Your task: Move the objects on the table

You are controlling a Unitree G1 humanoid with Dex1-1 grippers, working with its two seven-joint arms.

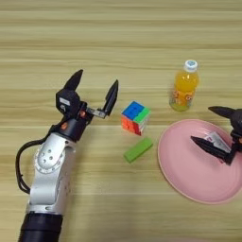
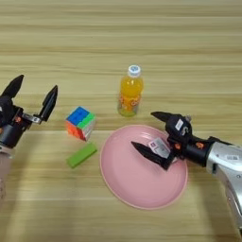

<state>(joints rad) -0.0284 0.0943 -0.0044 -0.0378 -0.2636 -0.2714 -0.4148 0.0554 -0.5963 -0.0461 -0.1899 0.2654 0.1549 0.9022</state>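
Note:
My left gripper (image 1: 96, 80) stands open above the table (image 1: 118, 42), just left of the multicoloured puzzle cube (image 1: 135, 117). A small green block (image 1: 138, 150) lies in front of the cube. The orange juice bottle (image 2: 130, 97) stands upright behind the pink plate (image 2: 137, 184). My right gripper (image 2: 143, 129) is open over the plate's far right part, fingers spread wide. The pink-white card (image 2: 159, 147) rests on the plate against the lower finger, not clamped.
Wide bare wood stretches across the far side of the table and along the near edge between my two arms. The cube, block, bottle and plate cluster in the middle.

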